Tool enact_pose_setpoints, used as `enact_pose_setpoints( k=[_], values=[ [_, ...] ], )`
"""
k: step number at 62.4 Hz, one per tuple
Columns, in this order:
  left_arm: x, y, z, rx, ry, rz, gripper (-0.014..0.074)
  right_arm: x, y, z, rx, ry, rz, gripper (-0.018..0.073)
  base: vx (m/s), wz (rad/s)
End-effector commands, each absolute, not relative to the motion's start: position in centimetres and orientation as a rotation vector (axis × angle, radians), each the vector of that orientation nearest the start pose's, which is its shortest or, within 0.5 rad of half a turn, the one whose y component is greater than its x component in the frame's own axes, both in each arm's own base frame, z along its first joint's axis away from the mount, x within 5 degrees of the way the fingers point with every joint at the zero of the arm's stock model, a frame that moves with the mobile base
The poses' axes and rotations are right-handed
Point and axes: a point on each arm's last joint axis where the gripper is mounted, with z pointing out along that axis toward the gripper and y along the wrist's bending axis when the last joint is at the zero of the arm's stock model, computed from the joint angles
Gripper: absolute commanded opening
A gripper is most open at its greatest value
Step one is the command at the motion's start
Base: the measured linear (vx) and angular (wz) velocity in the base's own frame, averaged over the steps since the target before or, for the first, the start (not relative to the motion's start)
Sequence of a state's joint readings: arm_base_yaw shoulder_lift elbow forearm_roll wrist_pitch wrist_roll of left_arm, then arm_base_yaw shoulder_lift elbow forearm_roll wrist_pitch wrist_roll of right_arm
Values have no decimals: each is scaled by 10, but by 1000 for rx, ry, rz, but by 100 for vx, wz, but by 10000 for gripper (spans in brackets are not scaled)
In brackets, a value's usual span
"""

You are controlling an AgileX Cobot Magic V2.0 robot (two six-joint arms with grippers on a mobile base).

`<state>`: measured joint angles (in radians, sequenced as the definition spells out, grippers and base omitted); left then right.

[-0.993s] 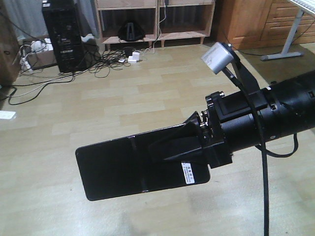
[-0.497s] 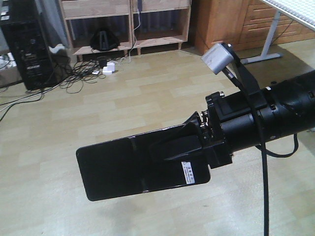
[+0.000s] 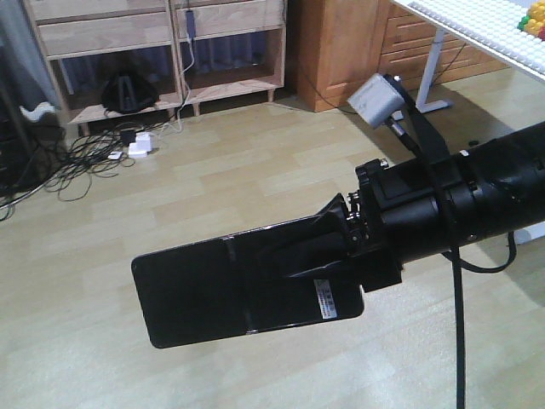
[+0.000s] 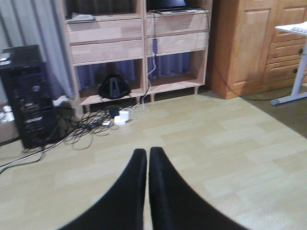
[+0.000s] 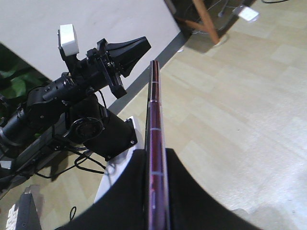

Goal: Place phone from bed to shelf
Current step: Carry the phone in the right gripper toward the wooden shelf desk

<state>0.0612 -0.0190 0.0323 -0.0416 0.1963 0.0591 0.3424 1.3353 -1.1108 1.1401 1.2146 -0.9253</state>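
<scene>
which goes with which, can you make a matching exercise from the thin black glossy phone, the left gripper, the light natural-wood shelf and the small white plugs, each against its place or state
Things:
1. thin black glossy phone
2. left gripper
3. light natural-wood shelf
4. small white plugs

Places or states:
A. lying on the floor among black cables
B. clamped by the right gripper, held above the floor
C. shut, nothing between its fingers
D. standing at the far edge of the floor

Pairs: 1-B, 2-C, 3-D, 4-A
</scene>
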Motion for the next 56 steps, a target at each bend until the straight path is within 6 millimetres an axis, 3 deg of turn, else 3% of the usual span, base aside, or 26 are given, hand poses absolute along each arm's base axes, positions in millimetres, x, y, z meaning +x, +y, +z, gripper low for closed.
enact_pose_setpoints(
  k=[1,18,56],
  values=[
    [56,3,190,-38,1622,49,1,196,157,376,-1090,1959,1413,-2,43,-19],
    [56,3,190,-38,1622,49,1,200,154,376,-1059,1963,1392,-2,41,-23],
    [56,3,190,-38,1622,49,1,200,155,378,-1042,1952,1386,-2,32,-54]
  ],
)
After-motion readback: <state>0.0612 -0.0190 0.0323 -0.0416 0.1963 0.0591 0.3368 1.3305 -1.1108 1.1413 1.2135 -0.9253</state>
